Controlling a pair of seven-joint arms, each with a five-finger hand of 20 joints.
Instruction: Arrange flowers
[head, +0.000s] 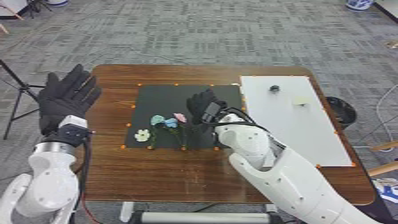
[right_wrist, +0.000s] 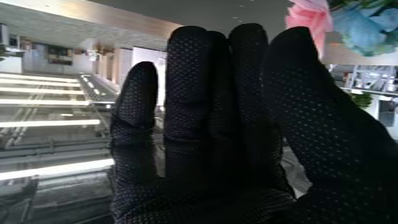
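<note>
Head view: right hand (head: 205, 105) was released, fingers straight; pink flower (head: 180, 117) and blue flower (head: 171, 122) just left of it. Left hand (head: 65, 103) was released, tabletop (head: 178, 175) to its right.

Right wrist view: both flowers were near the thumb.

Four flowers (head: 171, 122) lie left of the right hand (head: 203, 104). One black mat (head: 164, 97) spreads beneath it; one white board (head: 298, 132) lies to its right.

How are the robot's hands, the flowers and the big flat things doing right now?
Left hand: open, empty
Right hand: open, empty
Pink flower: not held
Blue flower: not held
White flower: not held
Black mat: spread flat
White sheet: spread flat
</note>
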